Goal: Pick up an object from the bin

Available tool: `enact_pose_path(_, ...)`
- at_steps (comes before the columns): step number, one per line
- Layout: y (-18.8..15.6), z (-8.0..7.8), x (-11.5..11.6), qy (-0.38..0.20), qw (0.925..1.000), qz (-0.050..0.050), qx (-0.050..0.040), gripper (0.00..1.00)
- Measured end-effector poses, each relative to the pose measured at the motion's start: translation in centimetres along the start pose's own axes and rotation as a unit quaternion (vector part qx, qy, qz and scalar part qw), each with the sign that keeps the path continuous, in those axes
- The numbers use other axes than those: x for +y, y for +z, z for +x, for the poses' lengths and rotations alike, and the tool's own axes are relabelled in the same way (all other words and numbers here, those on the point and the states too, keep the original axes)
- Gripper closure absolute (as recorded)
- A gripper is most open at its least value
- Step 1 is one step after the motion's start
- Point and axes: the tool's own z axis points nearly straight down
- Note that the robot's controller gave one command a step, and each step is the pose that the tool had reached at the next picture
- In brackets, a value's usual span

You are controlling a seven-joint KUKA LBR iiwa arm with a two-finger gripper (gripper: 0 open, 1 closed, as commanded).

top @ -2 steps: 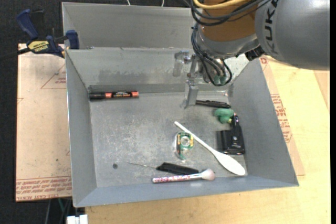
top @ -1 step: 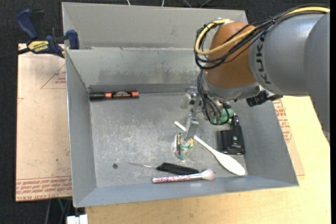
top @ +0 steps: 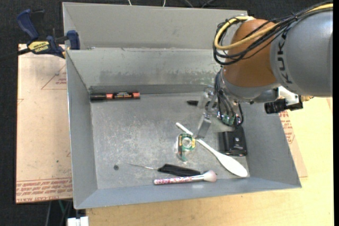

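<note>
My gripper [top: 206, 116] hangs low in the right half of the bin, under the arm's orange cover. Just below it lies a white plastic spoon [top: 216, 153], running diagonally with its bowl toward the front right. A small green and gold object [top: 185, 146] rests against the spoon's handle, a little below and left of the gripper. A black rectangular device [top: 233, 143] lies flat on the bin floor to the gripper's lower right. A small black piece [top: 192, 102] sits just left of the gripper. I see nothing held in the gripper.
A black marker with red bands [top: 114, 96] lies along the back wall at the left. Near the front wall are a black comb-like piece [top: 178, 170] and a pink glittery stick [top: 185, 179]. The arm covers the bin's right back corner.
</note>
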Motion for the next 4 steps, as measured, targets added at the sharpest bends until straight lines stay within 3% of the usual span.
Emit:
enact_pose_path(1,5.4,5.0,0.1,0.034,0.9994,0.003,0.0061,0.00)
enact_pose_path(2,8.5,4.9,-0.8,0.133,0.9911,-0.003,-0.0054,0.00)
enact_pose_path(3,8.5,3.9,0.5,0.170,0.9855,0.003,0.0041,1.00)
enact_pose_path(4,8.5,3.9,0.5,0.170,0.9855,0.003,0.0041,1.00)
